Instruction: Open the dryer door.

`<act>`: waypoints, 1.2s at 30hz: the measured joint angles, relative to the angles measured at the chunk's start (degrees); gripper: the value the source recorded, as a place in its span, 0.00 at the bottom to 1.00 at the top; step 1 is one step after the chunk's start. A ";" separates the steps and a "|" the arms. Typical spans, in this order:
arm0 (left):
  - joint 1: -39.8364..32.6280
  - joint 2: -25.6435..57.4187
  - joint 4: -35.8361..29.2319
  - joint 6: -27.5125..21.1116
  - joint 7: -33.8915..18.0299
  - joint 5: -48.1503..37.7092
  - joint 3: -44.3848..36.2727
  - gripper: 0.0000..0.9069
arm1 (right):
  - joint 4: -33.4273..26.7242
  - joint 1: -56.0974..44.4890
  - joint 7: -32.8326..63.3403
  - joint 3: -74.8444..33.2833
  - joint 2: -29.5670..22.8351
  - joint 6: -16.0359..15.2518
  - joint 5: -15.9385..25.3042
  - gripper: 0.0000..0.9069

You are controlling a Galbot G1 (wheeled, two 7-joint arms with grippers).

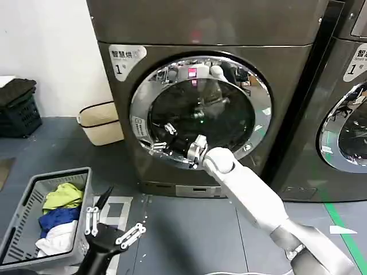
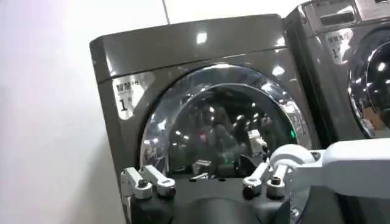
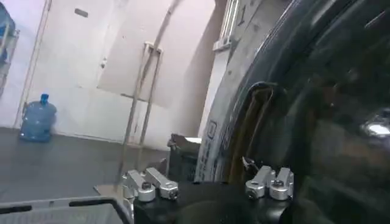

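Two machines [image 1: 189, 34], two round doors: dryer door [image 1: 200, 112] mid-frame, second door [image 1: 344, 132] at right edge. Right gripper [image 1: 163, 140] at its lower left, fingers apart. Left gripper [image 1: 112, 220] lower left, spread, beside one basket [image 1: 28, 212].

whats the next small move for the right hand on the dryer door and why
Probably slide the right hand further toward the left rim of the dryer door and hook the edge. Its fingers look open against the lower left of the glass, and the door seems closed or barely cracked. The left hand waits low by the laundry basket.
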State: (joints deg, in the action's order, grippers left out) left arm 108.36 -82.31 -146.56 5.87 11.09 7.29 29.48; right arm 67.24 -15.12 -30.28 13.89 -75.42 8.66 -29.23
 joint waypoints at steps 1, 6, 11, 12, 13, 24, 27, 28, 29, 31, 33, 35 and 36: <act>-0.01 0.00 -0.01 0.00 -0.01 -0.02 0.01 1.00 | -0.24 0.16 -0.07 0.07 -0.19 0.03 0.04 1.00; -0.02 0.03 -0.01 0.01 0.01 -0.09 0.12 1.00 | -1.14 0.88 -0.70 0.40 -0.97 0.16 0.06 1.00; 0.00 0.11 0.00 0.03 0.01 -0.26 0.38 1.00 | -1.83 1.47 -2.05 0.85 -1.59 0.58 0.04 1.00; 0.00 0.16 0.00 0.02 0.01 -0.28 0.43 1.00 | -1.89 1.53 -2.56 0.89 -1.60 0.89 -0.06 1.00; 0.00 0.17 0.00 0.03 0.01 -0.31 0.48 1.00 | -1.90 1.56 -3.05 0.97 -1.60 1.20 -0.22 1.00; -0.29 0.40 0.40 0.02 0.01 -0.83 1.23 1.00 | 0.67 1.33 -7.57 2.85 0.91 3.50 -3.96 1.00; -0.35 0.56 0.45 -0.02 0.01 -0.94 1.41 1.00 | 1.89 1.06 -8.74 3.13 2.12 3.59 -4.60 1.00; -0.38 0.61 0.45 -0.05 0.01 -0.97 1.43 1.00 | 2.30 0.99 -9.08 3.14 2.52 3.65 -4.57 1.00; -0.41 0.65 0.45 -0.10 0.01 -1.00 1.45 1.00 | 2.71 0.94 -9.60 3.12 2.92 3.75 -4.76 1.00; -0.54 0.73 0.45 -0.23 0.04 -1.02 1.47 1.00 | 3.16 0.91 -11.88 2.72 3.99 3.70 -6.23 1.00; -0.77 0.80 0.60 -0.37 0.06 -1.09 1.49 1.00 | 3.38 0.93 -16.00 2.22 5.03 3.73 -8.22 1.00; -1.01 0.88 0.90 -0.50 0.07 -1.18 1.56 1.00 | 4.12 0.75 -20.33 2.20 6.04 3.68 -9.60 1.00; -1.15 0.91 1.03 -0.53 0.07 -1.22 1.63 1.00 | 4.57 0.59 -22.27 2.19 6.60 3.55 -10.59 1.00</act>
State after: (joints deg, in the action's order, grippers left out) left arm 107.21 -81.39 -145.53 5.35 11.16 6.07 31.11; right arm 71.81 -14.53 -52.55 16.08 -68.82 12.21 -39.82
